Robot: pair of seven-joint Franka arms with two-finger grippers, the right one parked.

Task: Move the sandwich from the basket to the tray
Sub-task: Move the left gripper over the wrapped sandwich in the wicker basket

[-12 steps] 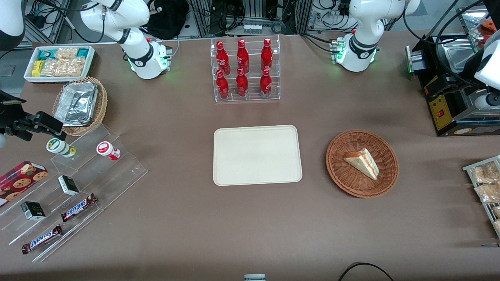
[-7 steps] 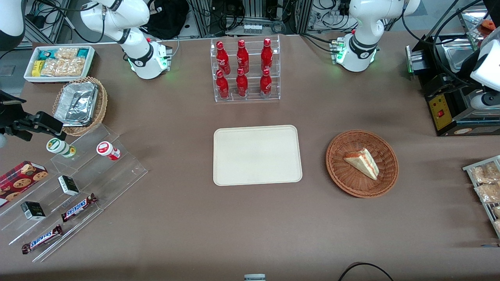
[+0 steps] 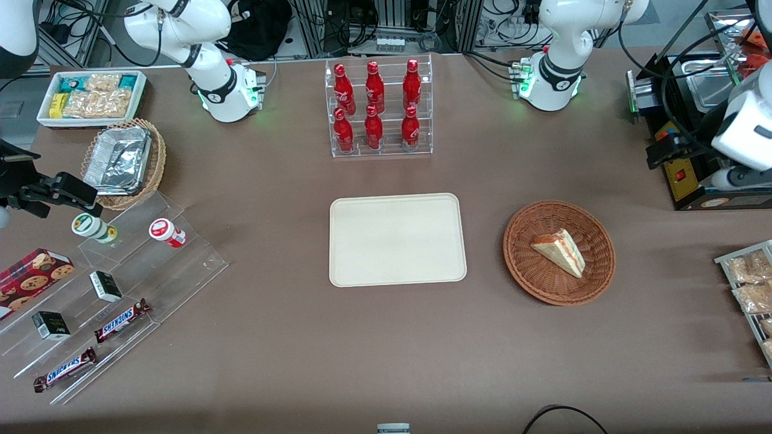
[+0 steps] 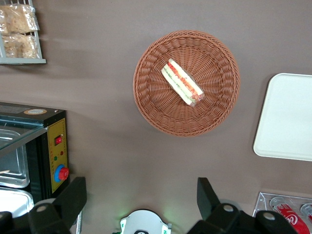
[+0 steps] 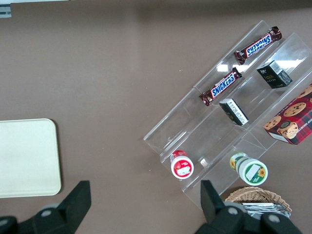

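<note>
On the brown desk (image 3: 386, 349), nearest the front camera toward the parked arm's end, a clear stepped stand (image 3: 120, 301) holds two Snickers bars (image 3: 120, 319), small dark boxes (image 3: 105, 286) and two round-lidded jars (image 3: 167, 232), with a red cookie box (image 3: 33, 272) just beside it. At the working arm's end, a rack of snack packets (image 3: 748, 289) sits at the desk's edge.

About midway across the desk lie the task's things. The basket (image 3: 525, 265), round and reddish-brown, rests flat on the desk, and the sandwich (image 3: 559, 251) lies in it on its side, its red and green filling layers showing along the cut face; in the left wrist view the sandwich (image 4: 182, 83) sits near the middle of the basket (image 4: 156, 102). The tray (image 3: 397, 239) lies flat beside the basket, toward the parked arm's end, apart from it with bare desk between; nothing rests on it. The wrist view also shows the tray (image 4: 287, 117).

Farther from the camera stands a clear rack of six red bottles (image 3: 377, 108). A tan wicker basket of foil trays (image 3: 123, 163) and a white bin of packets (image 3: 90, 96) sit toward the parked arm's end.

The pincer (image 4: 141, 195) hangs high above the desk, farther from the front camera than the basket, over a black machine (image 3: 681, 169) at the working arm's end. Its two fingers (image 4: 73, 195) are spread wide and grip nothing.
</note>
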